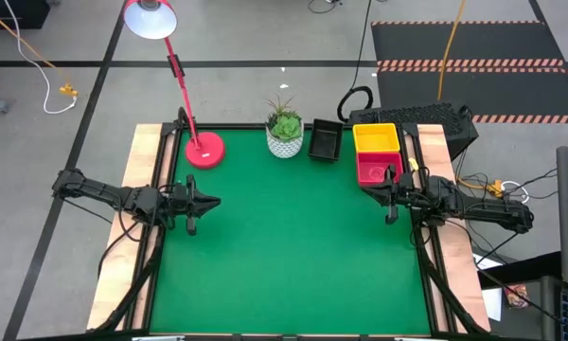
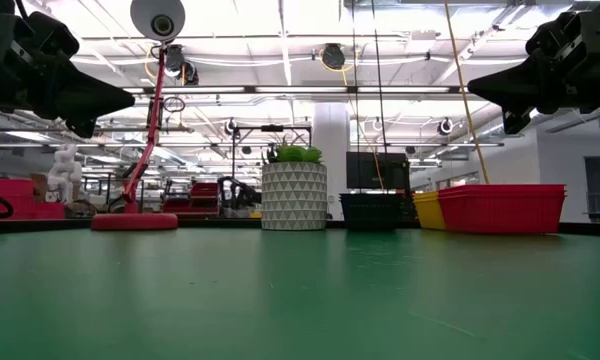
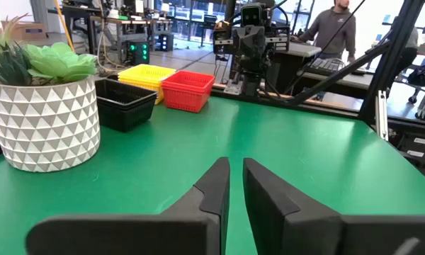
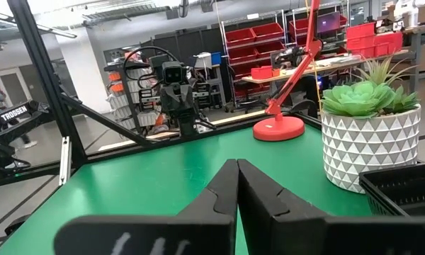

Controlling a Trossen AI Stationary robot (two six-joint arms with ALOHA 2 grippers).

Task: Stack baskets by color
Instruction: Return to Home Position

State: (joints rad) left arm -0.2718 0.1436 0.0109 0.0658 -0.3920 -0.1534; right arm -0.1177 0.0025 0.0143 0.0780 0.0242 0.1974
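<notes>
My bench (image 1: 293, 246) is plain green, edged in pale wood. The black baskets (image 1: 325, 139) sit at twelve o'clock and the yellow baskets (image 1: 376, 137) at one. The red baskets (image 1: 379, 169) are toward two, their sides finely slotted. The pot (image 1: 284, 144) is white, patterned all over in triangles, and its plant (image 1: 284, 123) is pale green with darker spikes. The lamp (image 1: 204, 151) at eleven is red in its base and arm. My jaws are black.

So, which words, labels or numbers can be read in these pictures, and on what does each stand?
"TROSSEN": on a dark arm link beyond the table, right wrist view.
No other text is readable; anything farther off is too small.
</notes>
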